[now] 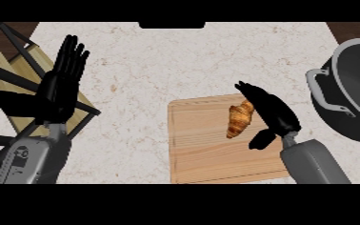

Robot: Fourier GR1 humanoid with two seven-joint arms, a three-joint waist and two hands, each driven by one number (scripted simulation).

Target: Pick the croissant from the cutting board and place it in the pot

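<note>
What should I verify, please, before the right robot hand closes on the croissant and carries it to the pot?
1. Croissant lies on the cutting board: ok.
2. Right robot hand lies along the croissant's right side, fingers straight, thumb apart: ok.
3. Fingers curled round the croissant: not ok, not yet grasped.
4. Pot stands at the counter's right edge, beyond the board: ok.
5. Room inside the pot: cannot tell, the view cuts most of it off.
6. Left robot hand rests open at the left, away from the board: ok.
</note>
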